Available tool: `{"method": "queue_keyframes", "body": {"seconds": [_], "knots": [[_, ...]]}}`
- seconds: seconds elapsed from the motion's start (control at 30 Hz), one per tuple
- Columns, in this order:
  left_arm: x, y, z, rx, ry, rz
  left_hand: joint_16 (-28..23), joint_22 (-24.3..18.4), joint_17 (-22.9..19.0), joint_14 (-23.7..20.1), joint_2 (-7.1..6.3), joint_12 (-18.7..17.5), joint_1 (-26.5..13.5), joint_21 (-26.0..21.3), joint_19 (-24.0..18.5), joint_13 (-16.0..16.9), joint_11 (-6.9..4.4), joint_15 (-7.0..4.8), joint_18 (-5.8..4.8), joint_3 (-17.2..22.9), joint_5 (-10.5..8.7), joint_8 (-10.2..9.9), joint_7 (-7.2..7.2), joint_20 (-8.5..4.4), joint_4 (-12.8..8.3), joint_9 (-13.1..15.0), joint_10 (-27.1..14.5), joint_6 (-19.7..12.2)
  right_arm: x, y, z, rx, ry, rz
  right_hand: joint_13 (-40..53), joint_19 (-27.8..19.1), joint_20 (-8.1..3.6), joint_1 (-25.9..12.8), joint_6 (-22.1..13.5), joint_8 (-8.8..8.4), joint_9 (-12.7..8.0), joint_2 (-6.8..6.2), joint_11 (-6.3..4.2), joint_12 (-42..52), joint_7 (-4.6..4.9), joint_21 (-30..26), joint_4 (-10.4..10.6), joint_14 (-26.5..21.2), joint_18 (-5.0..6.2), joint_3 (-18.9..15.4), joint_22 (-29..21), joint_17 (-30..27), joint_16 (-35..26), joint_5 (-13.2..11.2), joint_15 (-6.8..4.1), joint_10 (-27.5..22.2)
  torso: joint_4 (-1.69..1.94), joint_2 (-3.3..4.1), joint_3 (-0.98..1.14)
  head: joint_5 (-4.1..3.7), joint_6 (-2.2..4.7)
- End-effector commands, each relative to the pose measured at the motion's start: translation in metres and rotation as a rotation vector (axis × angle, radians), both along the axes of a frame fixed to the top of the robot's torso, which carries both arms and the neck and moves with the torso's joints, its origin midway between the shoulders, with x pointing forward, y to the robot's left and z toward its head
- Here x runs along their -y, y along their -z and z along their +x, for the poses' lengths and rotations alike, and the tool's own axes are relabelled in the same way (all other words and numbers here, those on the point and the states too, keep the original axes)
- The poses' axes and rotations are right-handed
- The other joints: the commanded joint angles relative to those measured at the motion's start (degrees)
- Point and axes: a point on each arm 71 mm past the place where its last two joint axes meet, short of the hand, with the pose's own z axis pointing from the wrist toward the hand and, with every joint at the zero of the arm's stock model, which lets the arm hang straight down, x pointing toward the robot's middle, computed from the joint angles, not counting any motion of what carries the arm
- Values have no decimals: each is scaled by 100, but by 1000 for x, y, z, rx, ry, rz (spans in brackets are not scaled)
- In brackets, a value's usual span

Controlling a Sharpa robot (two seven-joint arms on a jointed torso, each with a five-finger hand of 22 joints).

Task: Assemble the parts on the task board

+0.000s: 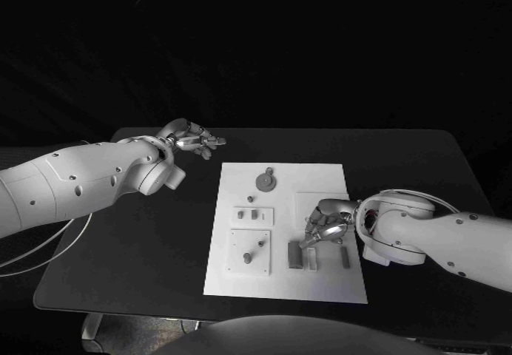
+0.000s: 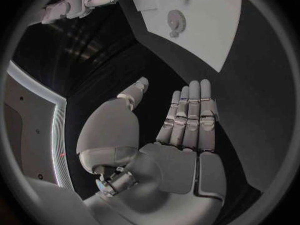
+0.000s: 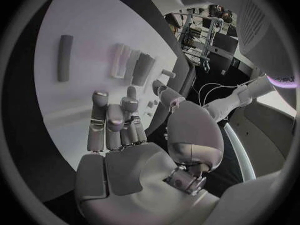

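The white task board lies in the middle of the black table. A grey gear sits near its far end, with a small peg just nearer. Two raised white plates carry small grey pieces. Two grey bars and a white hollow tray lie at the near right, the darkest one closest to my fingers. My right hand hovers over the board's right side, just beyond the bars, fingers half bent, nothing in them. My left hand is off the board's far left corner, fingers straight, palm bare.
Bare black table surrounds the board on all sides. A cable loops below my left arm at the table's left edge. My right arm lies across the table to the right of the board.
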Motion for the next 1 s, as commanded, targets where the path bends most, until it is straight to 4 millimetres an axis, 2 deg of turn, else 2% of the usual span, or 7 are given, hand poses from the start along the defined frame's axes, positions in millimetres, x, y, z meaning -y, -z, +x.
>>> {"method": "queue_keyframes", "body": {"seconds": [0.03, 0.23, 0.3, 0.5, 0.7, 0.9, 1.0], "knots": [[1, -1, 0, 3, 9, 0, -19, -8, 10, 23, -43, 2, -34, -21, 34, -8, -4, 17, 71, -25, 9, -5, 0, -10, 26, -8, -28, -47, -11, -9, -4, 152, -158, 43, 0, 36, -13, 155, 78, 48, 25, -15, -34, 42, -8, 17, -131, 50, 76, -1, 74, -7, 14, -22, 0, 51, -2, 3, 2, -7, -1], [1, 0, -1, 2, 10, 0, -21, -8, 11, 23, -45, 3, -31, -22, 34, -8, -4, 17, 71, -24, 9, -5, 0, -11, 26, -8, -28, -47, -16, -11, -12, 232, -282, 22, 25, 76, -6, 391, 438, 283, 180, 6, -143, 146, -130, 26, -388, 103, 76, -33, 72, 11, 27, -21, -51, 150, -5, 3, 3, -9, -7], [1, 0, -1, 3, 9, 1, -21, -8, 11, 23, -45, 3, -30, -22, 34, -8, -4, 17, 71, -24, 9, -5, 0, -11, 26, -8, -28, -47, -17, -10, -14, 241, -311, 4, 61, 124, -6, 454, 743, 549, 403, 38, -274, 269, -271, 45, -464, 238, 76, -67, 73, 152, 60, -22, -76, 300, -6, 1, 2, -8, -3], [1, 0, -1, 0, 11, 1, -26, -8, 17, 24, -51, 0, -14, -25, 37, -12, -2, 17, 72, -22, 8, -12, 4, -10, 24, -11, -35, -62, -23, -4, -22, 321, -379, -39, 53, 223, -47, 461, 945, 981, 1050, 56, -462, 401, -467, 46, -513, 469, 76, -64, 58, 311, 76, -26, -90, 598, 2, 4, 1, -11, -14], [1, 1, -1, -1, 12, 2, -27, -7, 19, 25, -52, 0, -11, -26, 37, -13, -1, 17, 73, -22, 8, -12, 5, -10, 24, -11, -36, -62, -28, -1, -27, 387, -426, -48, 371, 289, -84, 467, 1042, 1131, 1387, 30, -529, 687, -545, 48, -517, 598, 76, -16, 54, 415, 83, -23, -84, 969, 2, 3, 0, -7, -31], [0, 1, -1, -4, 13, 3, -27, -7, 20, 25, -51, 1, -8, -27, 38, -13, -1, 17, 73, -22, 7, -12, 5, -10, 24, -11, -36, -63, -31, 2, -30, 403, -440, -51, 693, 358, -117, 467, 1173, 1245, 1609, 26, -584, 949, -615, 60, -509, 706, 76, 14, 54, 492, 89, -24, -78, 1282, 3, 2, 0, 1, -49], [0, 1, -1, -6, 13, 3, -28, -7, 21, 25, -51, 1, -8, -27, 38, -14, -1, 17, 72, -22, 6, -11, 5, -10, 25, -11, -36, -62, -33, 4, -32, 398, -445, -50, 732, 371, -124, 459, 1191, 1274, 1643, 29, -593, 979, -629, 61, -503, 733, 76, 19, 54, 516, 89, -23, -76, 1322, 4, 2, -1, 3, -54]]}}
